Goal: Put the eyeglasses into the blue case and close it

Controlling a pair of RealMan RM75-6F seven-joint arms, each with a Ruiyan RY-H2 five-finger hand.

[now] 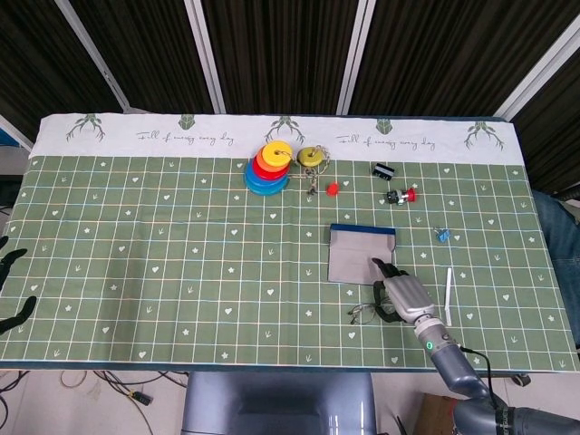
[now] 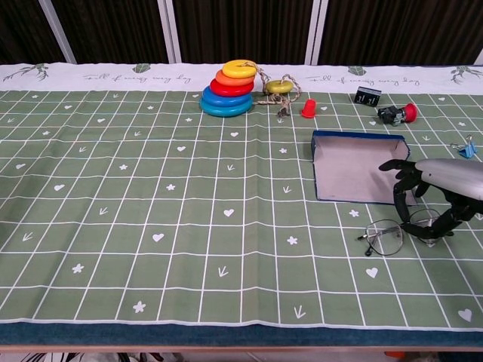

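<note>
The glasses (image 2: 392, 235) lie on the table just near of the open blue case (image 2: 355, 172), not yet inside. The right hand (image 2: 432, 197) arches over their right side, fingers curled down around the frame; whether it truly grips is unclear. Lifting, placing and closing all remain.

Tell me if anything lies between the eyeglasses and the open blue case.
Nothing visible does. The eyeglasses lie just in front of the blue case, with only bare tablecloth between them. The right hand is over the glasses' right side.
</note>
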